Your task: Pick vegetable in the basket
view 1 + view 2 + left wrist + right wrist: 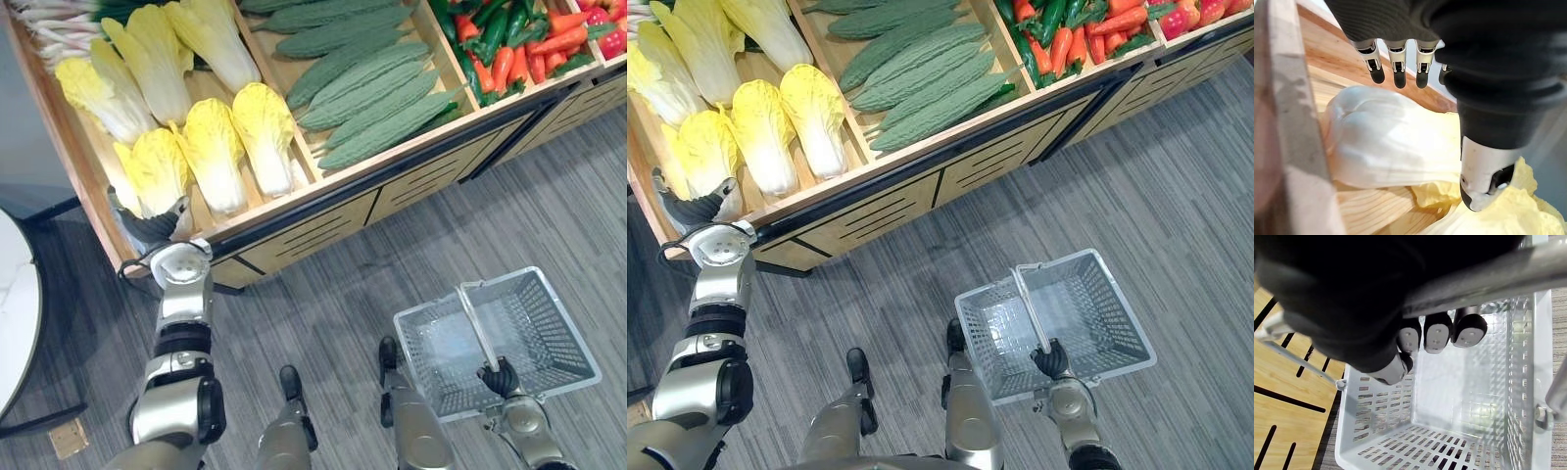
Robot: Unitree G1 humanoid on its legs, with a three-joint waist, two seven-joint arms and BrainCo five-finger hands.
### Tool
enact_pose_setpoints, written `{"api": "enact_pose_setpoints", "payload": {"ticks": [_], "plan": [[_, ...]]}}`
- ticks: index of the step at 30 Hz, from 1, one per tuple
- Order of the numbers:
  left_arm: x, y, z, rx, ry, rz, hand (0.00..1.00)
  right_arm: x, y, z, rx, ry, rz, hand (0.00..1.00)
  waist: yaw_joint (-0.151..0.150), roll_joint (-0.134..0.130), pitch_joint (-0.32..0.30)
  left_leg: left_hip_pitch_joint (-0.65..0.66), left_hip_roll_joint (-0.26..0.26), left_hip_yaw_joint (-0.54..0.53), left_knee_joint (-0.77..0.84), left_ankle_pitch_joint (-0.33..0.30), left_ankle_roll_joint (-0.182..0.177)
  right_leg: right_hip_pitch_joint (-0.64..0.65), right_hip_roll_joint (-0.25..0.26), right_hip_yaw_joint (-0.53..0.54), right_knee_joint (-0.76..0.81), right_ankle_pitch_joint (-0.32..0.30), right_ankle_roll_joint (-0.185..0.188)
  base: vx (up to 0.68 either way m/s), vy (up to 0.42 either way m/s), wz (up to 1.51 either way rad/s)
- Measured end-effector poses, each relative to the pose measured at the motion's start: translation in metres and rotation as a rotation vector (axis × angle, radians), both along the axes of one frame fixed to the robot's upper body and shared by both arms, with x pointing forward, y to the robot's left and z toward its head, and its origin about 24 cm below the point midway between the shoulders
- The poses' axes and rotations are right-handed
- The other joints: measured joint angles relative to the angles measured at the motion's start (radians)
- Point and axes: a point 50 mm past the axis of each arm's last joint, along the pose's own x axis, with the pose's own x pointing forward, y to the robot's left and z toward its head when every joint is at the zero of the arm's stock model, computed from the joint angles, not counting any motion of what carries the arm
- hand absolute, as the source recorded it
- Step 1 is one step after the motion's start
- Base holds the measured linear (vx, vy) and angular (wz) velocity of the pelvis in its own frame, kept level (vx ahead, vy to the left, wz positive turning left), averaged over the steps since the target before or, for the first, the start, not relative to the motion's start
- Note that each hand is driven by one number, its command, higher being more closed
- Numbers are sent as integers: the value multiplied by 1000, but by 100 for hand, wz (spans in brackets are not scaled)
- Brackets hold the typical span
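L hand (155, 227) at front-left corner of wooden veg stand (323, 201), over the front-left napa cabbage (157, 171), which lies in the stand's left compartment w/ other cabbages. Wrist view: fingers (1399, 71) straight above its white stem end, thumb (1484, 181) spread apart by the yellow leaves, nothing gripped, contact can't tell. R hand (500, 377) has fingers curled round handle (477, 330) of grey plastic basket (568, 323), out in front of stand over grey floor (343, 294), well apart from cabbage; bitter gourds (372, 98) in next compartment, chillies (500, 49) beyond.
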Motion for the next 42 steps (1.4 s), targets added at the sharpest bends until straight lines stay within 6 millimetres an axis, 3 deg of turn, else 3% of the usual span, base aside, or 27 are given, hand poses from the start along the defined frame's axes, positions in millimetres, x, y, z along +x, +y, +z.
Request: {"api": "enact_pose_setpoints", "payload": {"ticks": [4,28,29,36,42], "plan": [[1,1,-12,-21,56,-4,0,0,1,0,0,-3,3,100,0,0,0,-1,5,5,1,-3,-4,-5,7,8,-2,3,-3,-9,-5,-6],[19,23,10,-83,125,-10,0,5,10,2,11,-20,71,100,3,-9,31,-6,1,32,1,-3,-4,-14,7,38,-34,37,0,-1,2,-3],[19,23,11,-82,128,-14,100,5,11,2,13,-20,72,100,4,-9,31,-6,1,33,1,-3,-4,-15,7,39,-34,37,0,0,0,0],[21,36,25,-105,131,-5,100,6,14,2,13,-13,100,100,10,-11,32,-22,0,36,1,-2,-4,-32,6,44,-37,46,2,1,1,-1],[22,37,24,-152,126,-18,100,6,15,2,21,-7,114,100,13,-14,33,-19,0,45,1,-2,-4,-32,6,51,-39,51,1,6,5,-2]]}}
